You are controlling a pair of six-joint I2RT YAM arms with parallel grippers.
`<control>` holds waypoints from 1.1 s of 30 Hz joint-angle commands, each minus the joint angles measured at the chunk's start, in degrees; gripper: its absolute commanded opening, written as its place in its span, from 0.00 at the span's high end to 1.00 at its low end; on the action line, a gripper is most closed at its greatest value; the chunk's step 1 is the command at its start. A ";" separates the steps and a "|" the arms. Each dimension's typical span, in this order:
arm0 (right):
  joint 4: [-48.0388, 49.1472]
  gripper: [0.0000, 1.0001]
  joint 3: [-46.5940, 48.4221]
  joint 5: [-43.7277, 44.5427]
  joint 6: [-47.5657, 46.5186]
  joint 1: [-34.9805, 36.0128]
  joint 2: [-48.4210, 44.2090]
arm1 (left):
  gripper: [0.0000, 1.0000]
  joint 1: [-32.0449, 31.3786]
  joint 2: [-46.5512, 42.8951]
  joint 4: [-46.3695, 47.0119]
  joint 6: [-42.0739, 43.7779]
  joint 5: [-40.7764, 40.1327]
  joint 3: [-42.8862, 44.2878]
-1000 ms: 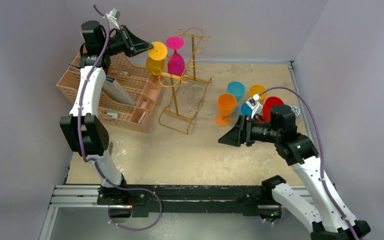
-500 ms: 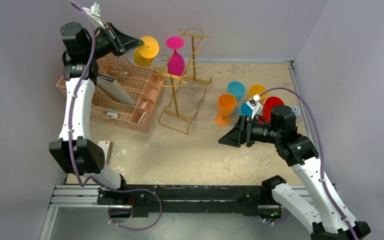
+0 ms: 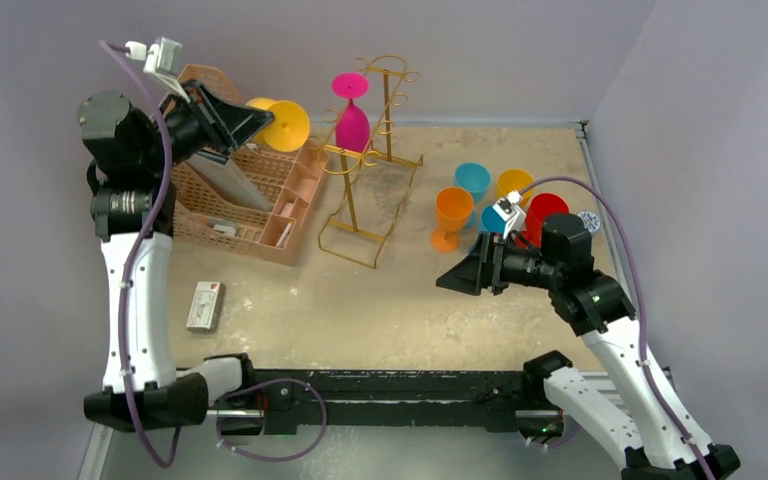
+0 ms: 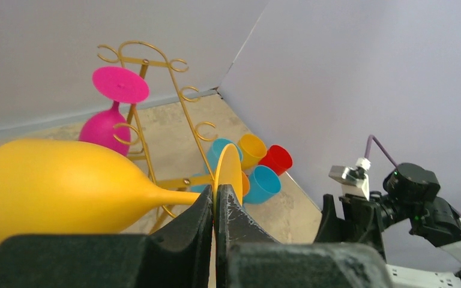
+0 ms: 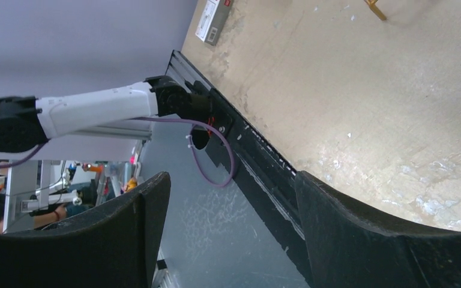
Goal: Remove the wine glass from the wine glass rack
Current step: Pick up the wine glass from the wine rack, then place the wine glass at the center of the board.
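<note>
My left gripper (image 3: 258, 121) is shut on the flat foot of a yellow wine glass (image 3: 287, 124). It holds the glass on its side, up in the air left of the wine glass rack (image 3: 348, 195) and apart from it. In the left wrist view the black fingertips (image 4: 204, 201) pinch the foot disc edge-on, and the yellow wine glass (image 4: 54, 186) bowl points left. A pink wine glass (image 3: 351, 122) hangs upside down on the gold rack (image 4: 150, 61). My right gripper (image 3: 455, 280) hovers open over the table's right side, holding nothing.
A peach lattice organizer (image 3: 250, 190) stands below the held glass. Orange (image 3: 451, 213), blue (image 3: 472, 180), yellow (image 3: 513, 183) and red (image 3: 543, 210) cups cluster at the right, behind my right arm. A small box (image 3: 204, 305) lies near the left front.
My left arm has swung back to the left, carrying the yellow glass farther from the rack and higher up. The right arm has not moved.
</note>
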 commanded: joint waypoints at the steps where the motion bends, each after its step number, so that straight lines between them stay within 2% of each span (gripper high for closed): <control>1: 5.22 0.21 -1.41 -1.34 1.62 -0.10 -1.03 | 1.00 0.38 -6.76 -2.05 2.24 2.36 -6.36; 6: 10.02 0.21 -3.42 -1.69 3.95 -0.10 -1.64 | 1.00 0.38 -16.51 -2.06 2.21 6.17 -15.33; 11: 14.31 0.21 -4.71 -1.59 6.23 -0.08 -1.79 | 1.00 0.38 -25.08 -6.07 2.98 9.92 -23.68; 16: 17.50 0.20 -6.13 -1.62 7.99 -0.02 -2.11 | 1.00 0.23 -31.61 -4.35 0.08 14.57 -32.26; 21: 24.55 0.20 -8.24 -1.84 11.84 -0.01 -1.36 | 1.00 -1.24 -34.20 -6.22 1.53 15.47 -37.22; 28: 26.88 0.20 -8.22 -2.07 14.17 0.08 0.51 | 1.00 -2.25 -34.48 -9.10 4.77 16.75 -42.48; 33: 29.08 0.20 -8.35 -3.08 15.86 1.04 2.34 | 1.00 -5.41 -34.64 -8.47 4.08 16.66 -46.16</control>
